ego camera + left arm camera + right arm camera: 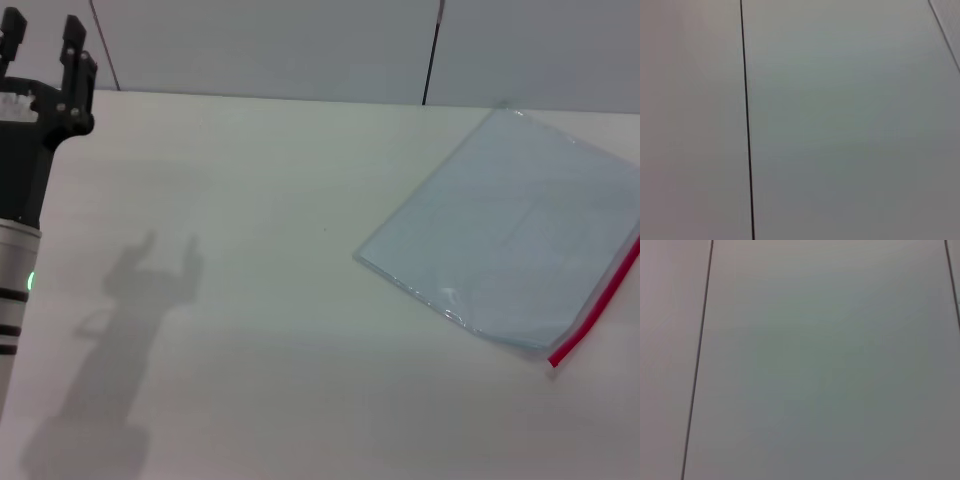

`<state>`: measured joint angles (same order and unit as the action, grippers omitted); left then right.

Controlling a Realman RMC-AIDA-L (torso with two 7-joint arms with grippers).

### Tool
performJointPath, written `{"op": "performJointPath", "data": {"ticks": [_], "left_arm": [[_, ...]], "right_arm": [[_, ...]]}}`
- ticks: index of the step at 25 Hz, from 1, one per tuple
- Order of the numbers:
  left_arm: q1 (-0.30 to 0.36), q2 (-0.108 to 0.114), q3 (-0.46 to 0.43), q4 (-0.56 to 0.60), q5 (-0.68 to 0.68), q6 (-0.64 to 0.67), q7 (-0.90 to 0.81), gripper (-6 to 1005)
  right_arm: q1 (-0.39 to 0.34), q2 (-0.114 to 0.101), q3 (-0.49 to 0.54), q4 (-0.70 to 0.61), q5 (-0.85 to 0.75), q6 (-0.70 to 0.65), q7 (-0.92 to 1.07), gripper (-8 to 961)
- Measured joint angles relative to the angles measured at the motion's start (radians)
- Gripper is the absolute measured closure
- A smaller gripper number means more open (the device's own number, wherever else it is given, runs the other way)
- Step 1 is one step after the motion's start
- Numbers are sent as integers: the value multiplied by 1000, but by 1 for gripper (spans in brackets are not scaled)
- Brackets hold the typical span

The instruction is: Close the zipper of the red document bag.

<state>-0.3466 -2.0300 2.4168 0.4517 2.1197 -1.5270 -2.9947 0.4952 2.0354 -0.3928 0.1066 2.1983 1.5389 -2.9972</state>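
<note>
The red document bag (510,225) lies flat on the white table at the right of the head view, a translucent pale blue-grey pouch turned at an angle. Its zipper (598,305) is a thin red strip along the bag's right edge, running out of the picture; no slider shows. My left gripper (42,45) is raised at the far left, fingers pointing up and open, with nothing between them, far from the bag. The right gripper is out of view. Both wrist views show only a plain grey wall.
The white table (250,330) stretches between the left arm and the bag. A grey panelled wall (300,45) stands behind the table's far edge, with a dark seam (432,50) near the bag's far corner.
</note>
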Motion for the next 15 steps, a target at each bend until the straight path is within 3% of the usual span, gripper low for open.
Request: {"op": "performJointPath", "data": {"ticks": [15], "left_arm": [[1,0,23,10,-5,-11,1,490]], "right_arm": [[1,0,2,3,0,14,0,69]]}}
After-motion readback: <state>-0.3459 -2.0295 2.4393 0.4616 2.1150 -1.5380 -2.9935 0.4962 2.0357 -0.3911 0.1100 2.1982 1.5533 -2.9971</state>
